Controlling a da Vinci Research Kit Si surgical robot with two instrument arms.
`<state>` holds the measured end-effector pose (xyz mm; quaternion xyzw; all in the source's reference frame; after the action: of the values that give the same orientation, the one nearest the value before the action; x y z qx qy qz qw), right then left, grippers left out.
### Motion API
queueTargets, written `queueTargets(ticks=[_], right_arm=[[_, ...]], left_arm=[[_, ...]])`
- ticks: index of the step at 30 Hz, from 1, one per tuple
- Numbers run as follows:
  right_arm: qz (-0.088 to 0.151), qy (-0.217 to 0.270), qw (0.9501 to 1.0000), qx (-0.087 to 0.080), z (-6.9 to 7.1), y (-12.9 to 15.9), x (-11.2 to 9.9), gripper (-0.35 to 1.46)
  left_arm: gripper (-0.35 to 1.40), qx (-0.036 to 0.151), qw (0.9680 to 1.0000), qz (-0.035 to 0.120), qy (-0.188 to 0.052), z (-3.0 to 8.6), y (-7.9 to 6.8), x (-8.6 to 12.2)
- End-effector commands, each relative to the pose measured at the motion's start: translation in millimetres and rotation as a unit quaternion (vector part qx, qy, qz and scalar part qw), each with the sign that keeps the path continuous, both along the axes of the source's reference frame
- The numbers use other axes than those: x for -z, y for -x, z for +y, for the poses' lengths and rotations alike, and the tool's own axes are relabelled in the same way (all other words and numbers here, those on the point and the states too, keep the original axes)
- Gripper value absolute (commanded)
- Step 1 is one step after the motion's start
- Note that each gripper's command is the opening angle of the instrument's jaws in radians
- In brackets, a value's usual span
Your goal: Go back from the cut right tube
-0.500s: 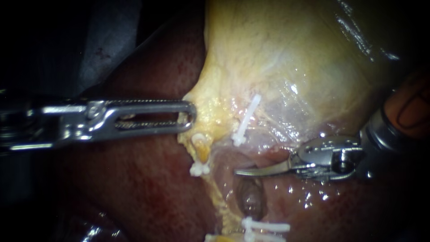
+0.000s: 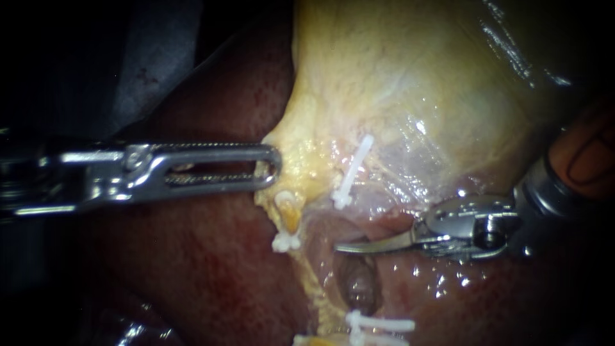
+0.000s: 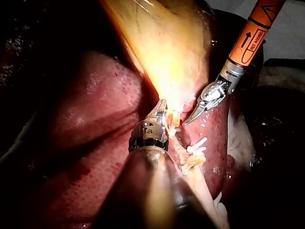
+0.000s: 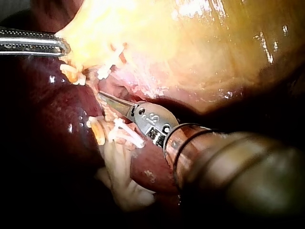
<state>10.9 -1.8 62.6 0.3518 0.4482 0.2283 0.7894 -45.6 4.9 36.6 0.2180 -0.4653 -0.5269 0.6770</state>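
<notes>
Nothing has really moved since the earlier picture. My right instrument (image 2: 339,245) has its curved blades pressed together, holding nothing. It sits just at 12 o'clock of the cut right tube (image 2: 359,285). White clips (image 2: 378,323) lie at 6 o'clock. My left instrument (image 2: 273,168) pinches the gallbladder (image 2: 397,83) edge at 9 o'clock.
</notes>
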Motion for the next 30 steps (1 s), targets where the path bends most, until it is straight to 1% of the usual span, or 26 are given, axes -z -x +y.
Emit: queueTargets(ticks=[1,3,4,8,13,15,24,30], right_arm=[[0.002,0.0,1.0,-0.002,0.0,0.0,0.0,-0.06],[0.002,0.0,1.0,-0.001,-0.1,0.0,0.1,0.02],[0.002,0.0,1.0,-0.001,-0.1,0.0,0.1,0.1],[0.003,0.0,1.0,-0.002,-0.1,0.0,0.1,0.31],[0.003,0.0,1.0,-0.002,0.0,0.0,0.1,0.49],[0.005,0.005,1.0,0.0,0.0,0.0,0.1,0.52],[0.006,0.007,1.0,0.002,0.1,0.3,0.2,0.52],[0.009,0.004,0.9999,0.006,0.3,1.6,1.0,0.49]], left_arm=[[-0.35,0.001,1.0,0.001,0.0,0.0,0.0,0.0],[-0.35,0.001,1.0,0.001,0.0,-0.1,0.0,0.1],[-0.35,0.001,1.0,0.001,0.0,-0.1,0.0,0.1],[-0.35,0.002,1.0,0.001,0.0,-0.1,0.1,0.1],[-0.35,0.001,1.0,0.001,0.0,-0.1,0.1,0.2],[-0.35,0.001,1.0,0.001,0.0,-0.1,0.1,0.1],[-0.35,0.001,1.0,0.001,0.0,-0.1,0.1,0.2],[-0.35,0.001,1.0,0.001,0.0,0.0,0.0,0.1]])
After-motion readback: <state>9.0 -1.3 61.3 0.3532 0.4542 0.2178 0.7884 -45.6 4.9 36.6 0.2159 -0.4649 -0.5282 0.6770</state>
